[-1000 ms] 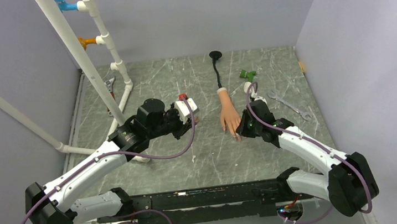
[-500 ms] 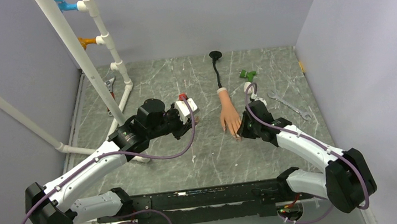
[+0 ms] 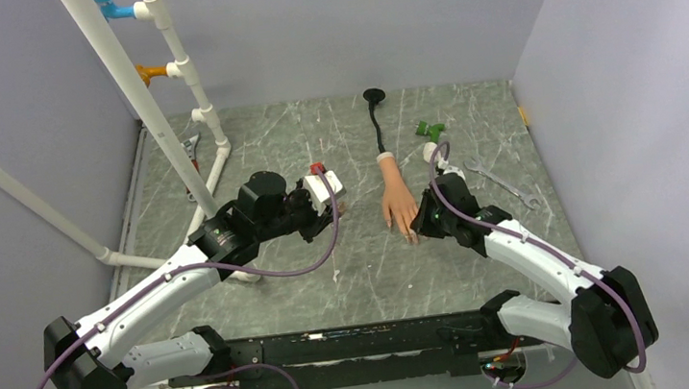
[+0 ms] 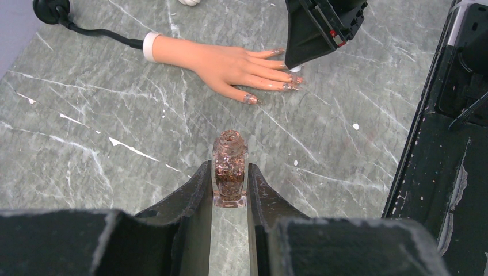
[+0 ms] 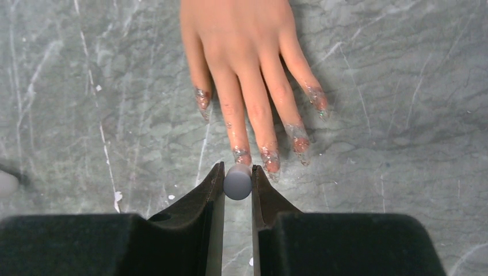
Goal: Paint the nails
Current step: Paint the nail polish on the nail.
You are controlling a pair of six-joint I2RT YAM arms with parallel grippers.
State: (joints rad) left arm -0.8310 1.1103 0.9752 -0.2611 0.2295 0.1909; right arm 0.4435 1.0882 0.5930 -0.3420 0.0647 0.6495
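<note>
Right wrist view shows glittery nails (image 5: 270, 160); top external cannot.

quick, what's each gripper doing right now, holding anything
left gripper: shut on the nail polish bottle
right gripper: shut on the grey round cap

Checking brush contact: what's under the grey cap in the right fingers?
In the right wrist view the grey cap hides whatever is below it; no brush shows. Only glittery nails of the mannequin hand show just beyond it.
</note>
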